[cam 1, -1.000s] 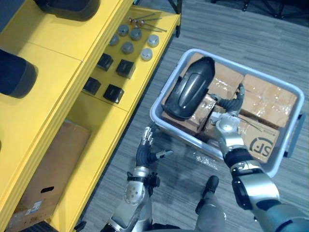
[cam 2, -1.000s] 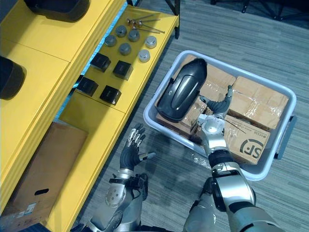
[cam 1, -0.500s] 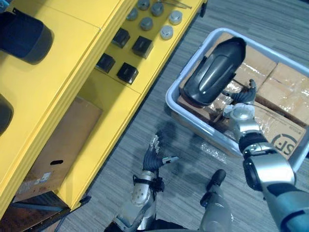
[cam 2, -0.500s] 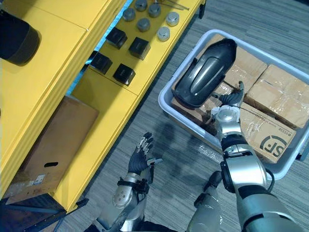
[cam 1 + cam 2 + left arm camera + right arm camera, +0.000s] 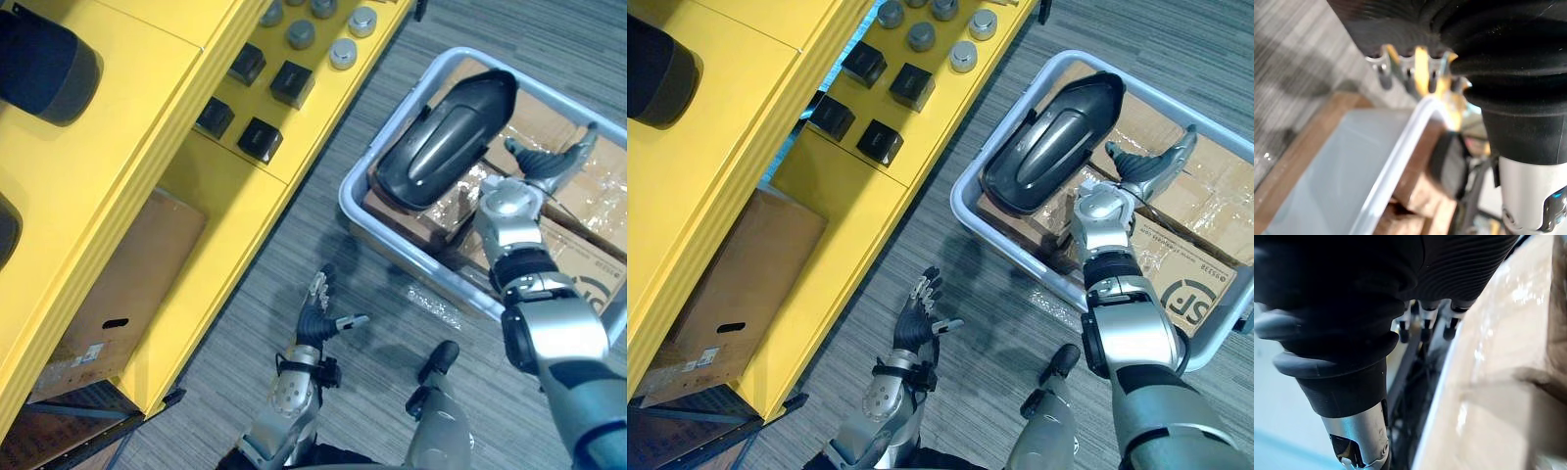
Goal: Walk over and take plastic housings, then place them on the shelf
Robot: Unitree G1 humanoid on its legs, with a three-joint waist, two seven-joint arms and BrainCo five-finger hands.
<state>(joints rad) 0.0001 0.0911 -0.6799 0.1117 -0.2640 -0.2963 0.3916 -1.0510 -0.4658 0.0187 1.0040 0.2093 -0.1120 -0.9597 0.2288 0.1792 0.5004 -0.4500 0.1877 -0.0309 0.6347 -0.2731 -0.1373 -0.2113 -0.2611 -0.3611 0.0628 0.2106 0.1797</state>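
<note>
One long black plastic housing (image 5: 446, 142) is lying inside the pale grey plastic bin (image 5: 390, 249), on brown cardboard boxes (image 5: 598, 201). The right hand (image 5: 541, 164) is hovering beside it, fingers spread. The left hand (image 5: 315, 321) is hanging outside the bin, fingers spread.

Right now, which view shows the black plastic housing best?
Right eye view: the black plastic housing lies whole atop cardboard boxes in the grey bin. Left eye view matches; the left wrist view gives a dark blur.
</note>
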